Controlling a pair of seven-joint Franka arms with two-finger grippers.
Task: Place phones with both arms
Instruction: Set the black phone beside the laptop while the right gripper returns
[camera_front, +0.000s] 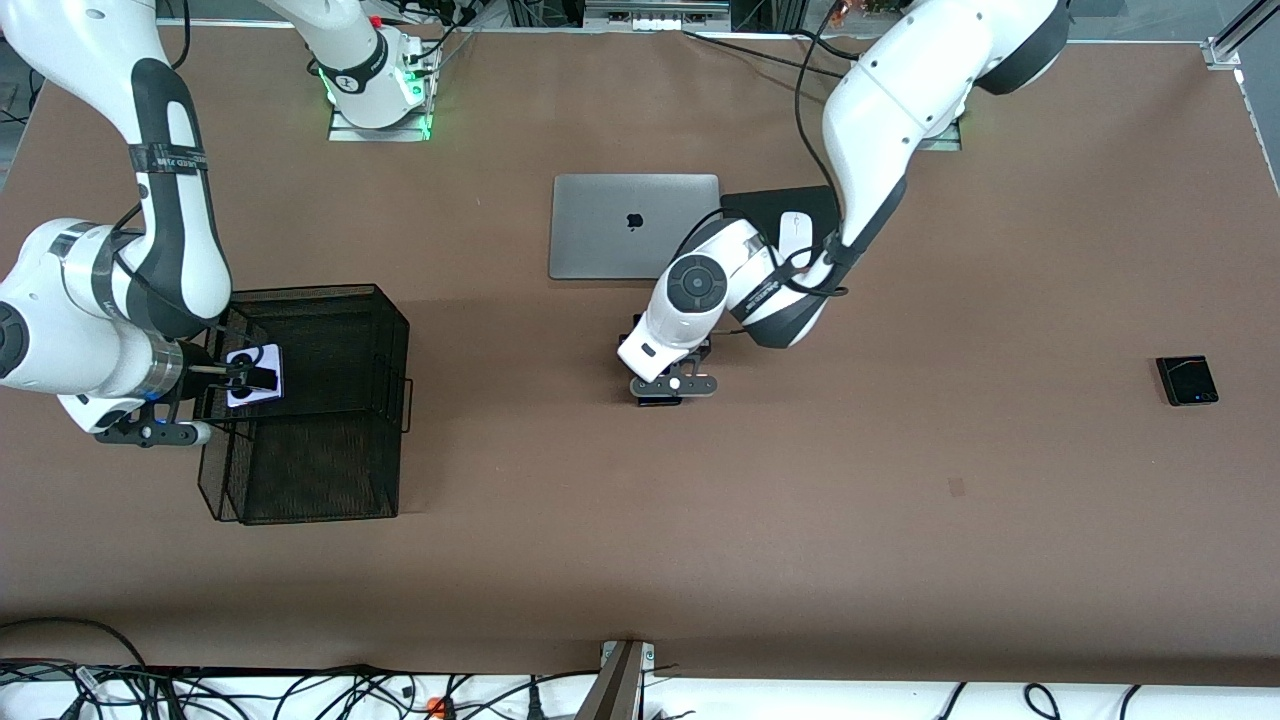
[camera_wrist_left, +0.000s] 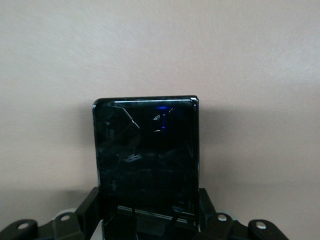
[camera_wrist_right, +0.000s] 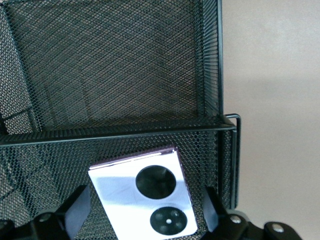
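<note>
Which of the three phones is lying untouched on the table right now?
The small squarish black phone toward the left arm's end. The long black phone is clamped in the left end effector; the lavender-white phone sits inside the mesh basket.

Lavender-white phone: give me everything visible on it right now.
The lavender-white phone is small and squarish, with a pale glossy back carrying two black circles and a thin purple edge. It sits tilted inside the black mesh basket, in the compartment nearer the robots' bases, toward the right arm's end of the table. The right hand is around it with fingers spread open, clear of its sides. Whether the phone already rests on the mesh floor cannot be told.
</note>
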